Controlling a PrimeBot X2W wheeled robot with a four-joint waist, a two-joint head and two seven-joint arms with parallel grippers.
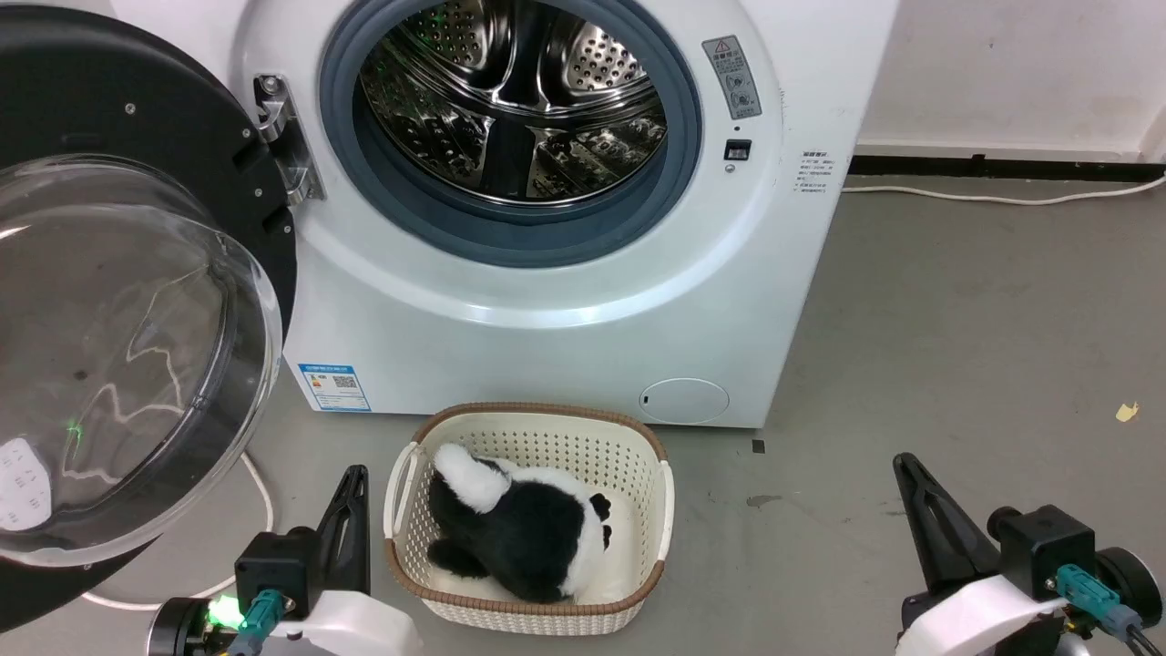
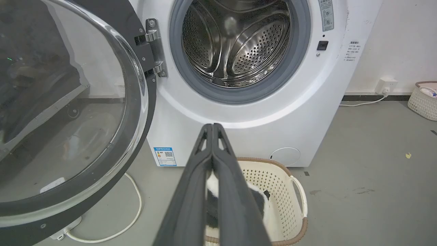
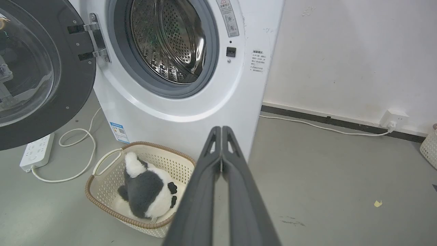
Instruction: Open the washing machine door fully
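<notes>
In the head view, you can see the washing machine door (image 1: 137,346) swung out on its hinge (image 1: 282,146) at the left. Its clear glass bowl faces you, and the steel drum (image 1: 510,100) of the washing machine (image 1: 565,292) is exposed. Your left pincer (image 1: 355,476) sits at the lower left, just right of the door's bottom rim and not touching it. Its dark fingers lie together as one blade and hold nothing. Your right pincer (image 1: 902,460) is at the lower right over bare floor (image 1: 956,364), well apart from the door, and is likewise closed and empty. Between the two, a cream basket (image 1: 537,412) stands against the machine's front with a black and white plush toy (image 1: 528,528) lying in it.

In the left wrist view, the left pincer (image 2: 212,125) has its fingertips pressed together and points at the machine's white front below the drum opening. The door (image 2: 61,112) stands to the left of the fingers, clear of them, with its rim reaching low toward the floor. The basket (image 2: 286,181) shows partly behind the fingers. A white cable (image 2: 136,201) curls on the floor under the door.

In the right wrist view, the right pincer (image 3: 221,128) is shut tip to tip with nothing in it, and points at the machine's lower right corner. The door (image 3: 34,75) hangs far to the upper left, on the other side of the drum opening. A white power strip (image 3: 36,152) lies on the floor below it. The basket (image 3: 160,164) and toy (image 3: 146,191) lie just left of the fingers.
</notes>
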